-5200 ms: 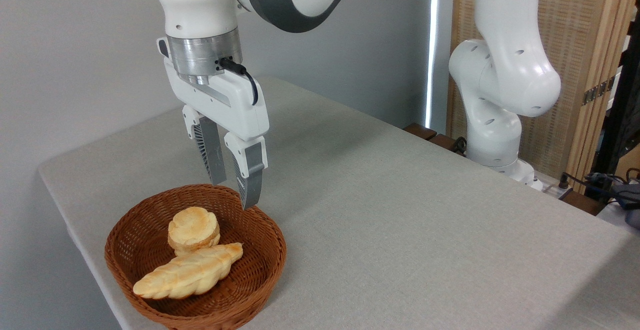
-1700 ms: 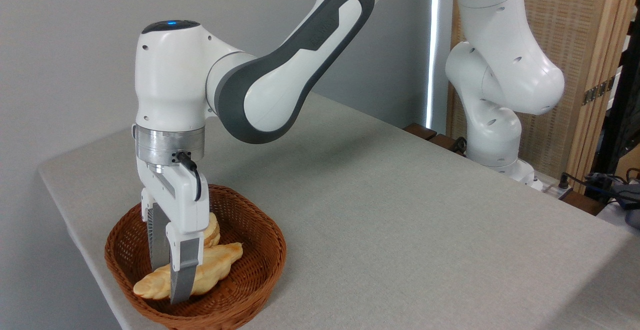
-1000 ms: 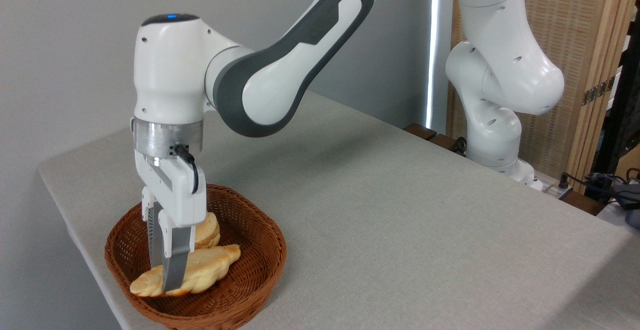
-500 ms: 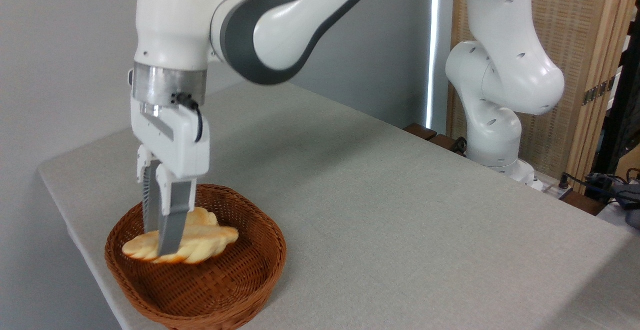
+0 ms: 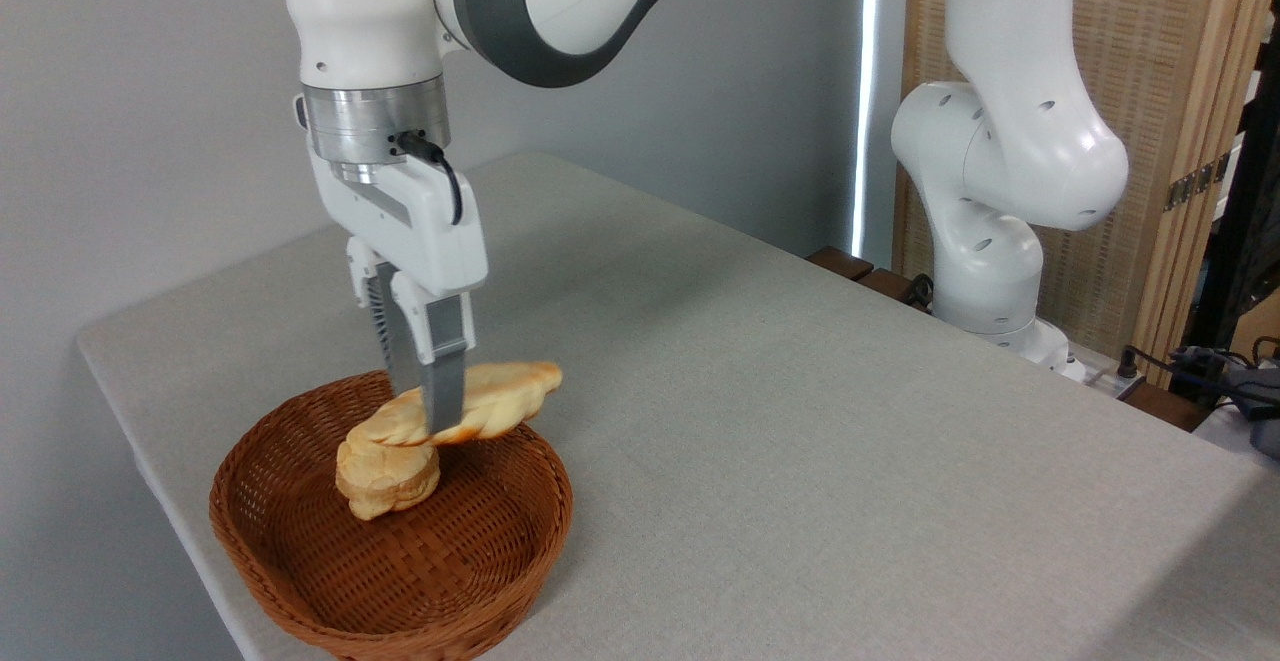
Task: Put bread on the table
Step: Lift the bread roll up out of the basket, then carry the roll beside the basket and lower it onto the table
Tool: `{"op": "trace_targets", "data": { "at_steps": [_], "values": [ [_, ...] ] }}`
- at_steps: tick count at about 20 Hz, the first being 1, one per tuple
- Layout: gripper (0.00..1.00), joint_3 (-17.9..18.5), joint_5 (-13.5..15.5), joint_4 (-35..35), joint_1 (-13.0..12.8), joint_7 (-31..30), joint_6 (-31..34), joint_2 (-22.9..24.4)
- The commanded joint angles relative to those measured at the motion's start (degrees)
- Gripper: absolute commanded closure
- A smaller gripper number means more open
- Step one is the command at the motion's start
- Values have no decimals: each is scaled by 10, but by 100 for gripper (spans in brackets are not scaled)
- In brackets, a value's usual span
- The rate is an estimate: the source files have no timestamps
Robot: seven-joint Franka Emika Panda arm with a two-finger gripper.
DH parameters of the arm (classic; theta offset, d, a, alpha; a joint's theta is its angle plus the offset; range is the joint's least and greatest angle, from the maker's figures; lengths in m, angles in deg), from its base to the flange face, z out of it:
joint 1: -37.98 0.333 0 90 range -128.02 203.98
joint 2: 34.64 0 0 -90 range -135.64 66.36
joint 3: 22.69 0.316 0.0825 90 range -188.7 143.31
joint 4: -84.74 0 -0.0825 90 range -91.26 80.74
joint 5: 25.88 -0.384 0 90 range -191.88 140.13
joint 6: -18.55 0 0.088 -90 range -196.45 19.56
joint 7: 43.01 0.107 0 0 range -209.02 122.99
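The end effector (image 5: 428, 419) grips the bread (image 5: 470, 413) crosswise, long axis level, above the basket (image 5: 400, 581); bare table (image 5: 760, 421) lies to its right

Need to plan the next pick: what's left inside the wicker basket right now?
Inside the wicker basket sits one small round bun. The braided loaf is held above it, shut in the gripper, hiding the bun's top. The near wall hides part of the floor.
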Motion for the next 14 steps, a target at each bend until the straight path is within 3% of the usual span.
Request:
{"op": "trace_targets", "data": {
  "at_steps": [1,9,14],
  "values": [
    [44,-11,18,-17,0,16,77,13],
    [42,-13,45,-126,-4,54,83,103],
    [42,-12,49,-179,-10,72,81,131]
  ]
}}
